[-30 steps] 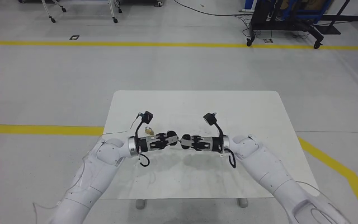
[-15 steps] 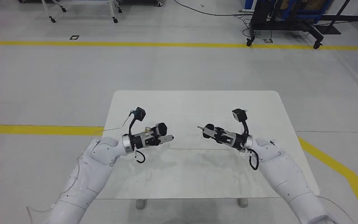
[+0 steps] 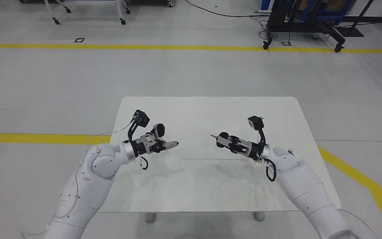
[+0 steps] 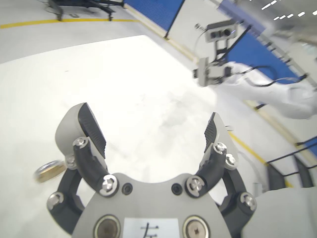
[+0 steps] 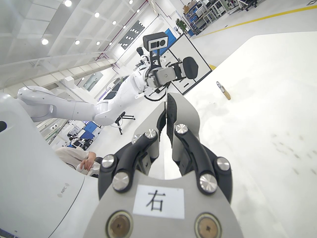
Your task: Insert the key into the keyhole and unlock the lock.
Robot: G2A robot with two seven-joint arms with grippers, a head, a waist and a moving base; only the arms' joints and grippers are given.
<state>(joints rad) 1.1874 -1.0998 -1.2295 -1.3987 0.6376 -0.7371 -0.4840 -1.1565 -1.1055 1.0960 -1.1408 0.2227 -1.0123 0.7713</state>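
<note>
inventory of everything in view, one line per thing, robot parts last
table: 1, white, under both arms
padlock: 1, brass body with silver shackle, lying on the table close to the left tool
floor lines: several, yellow, on the grey floor around the table
wheeled frame: 1, dark, on the floor beyond the table's far right corner
left tool: 1, grey with black ribbed pads, open and holding nothing, above the table
right tool: 1, grey with black pads, shut, above the table and facing the left tool across a gap
</note>
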